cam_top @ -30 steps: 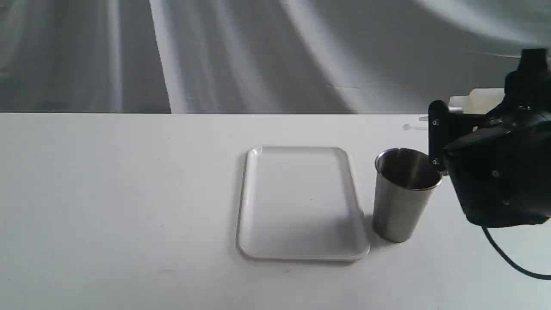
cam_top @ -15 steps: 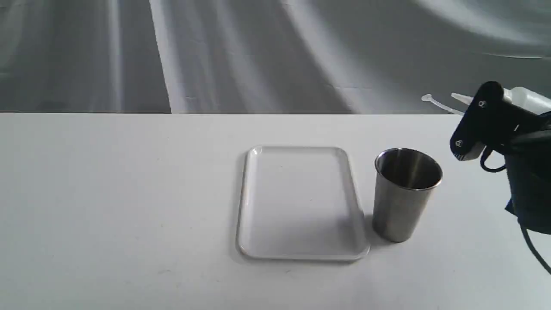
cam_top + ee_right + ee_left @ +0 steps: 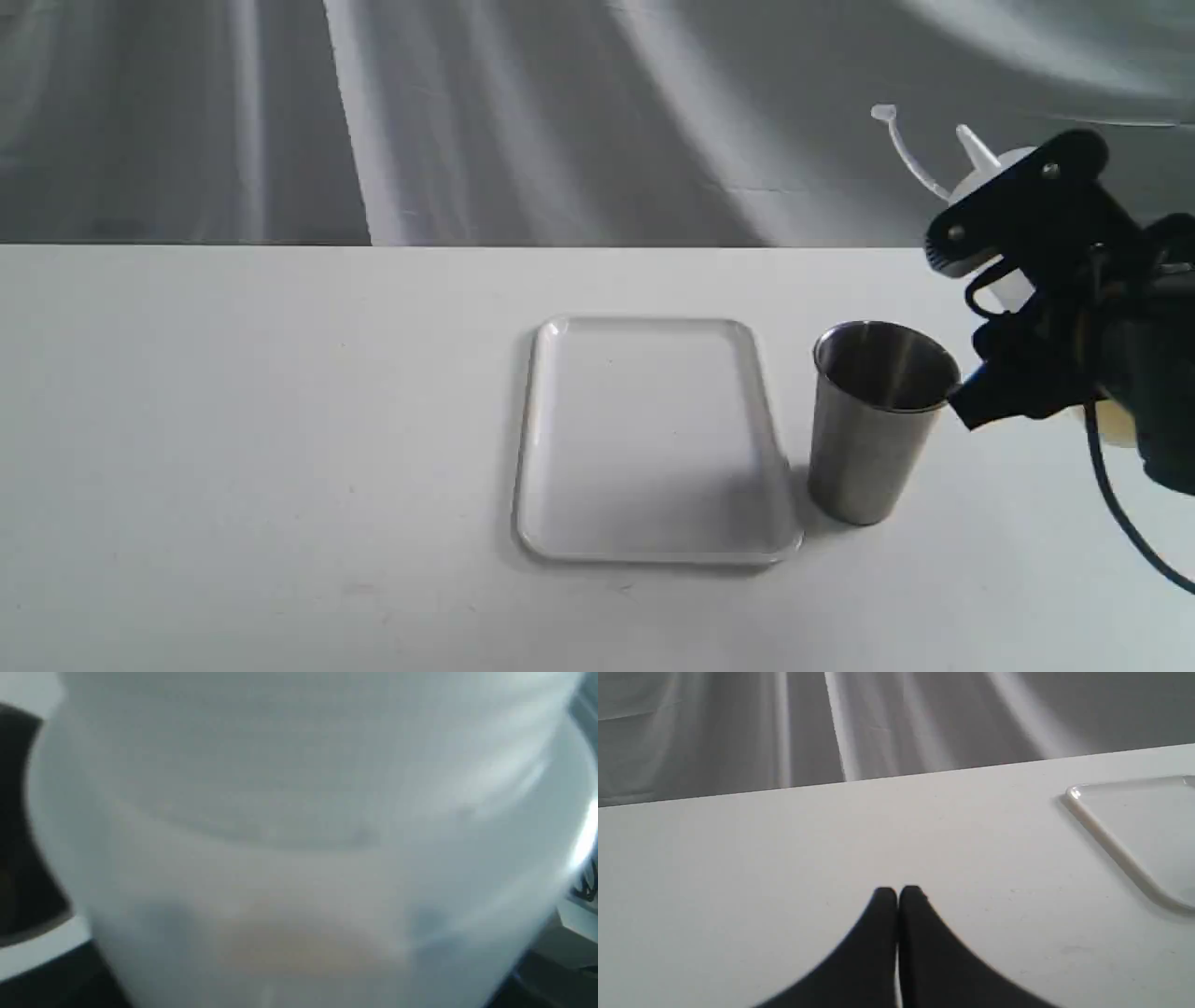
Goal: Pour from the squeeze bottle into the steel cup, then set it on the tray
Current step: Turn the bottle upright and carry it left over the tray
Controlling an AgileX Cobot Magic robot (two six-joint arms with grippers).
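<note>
The squeeze bottle (image 3: 1010, 291) hangs in the air just right of the steel cup (image 3: 876, 422), with my right gripper (image 3: 988, 313) shut on its body. The bottle leans, its nozzle (image 3: 973, 147) and cap strap (image 3: 898, 140) pointing up and to the left, above and right of the cup's rim. Amber liquid shows at its low end (image 3: 1111, 425). In the right wrist view the blurred bottle (image 3: 299, 812) fills the picture. The tray (image 3: 653, 439) lies bare, left of the cup. My left gripper (image 3: 896, 895) is shut on nothing above bare table; the tray's rim (image 3: 1107, 841) shows nearby.
The white table (image 3: 280, 448) ends at a far edge against a grey draped backdrop (image 3: 467, 112). A black cable (image 3: 1120, 532) hangs from the right arm. The left arm is outside the exterior view.
The right gripper with the bottle moved left toward the cup, sank a little and turned. The bottle went from lying level to nozzle up and left.
</note>
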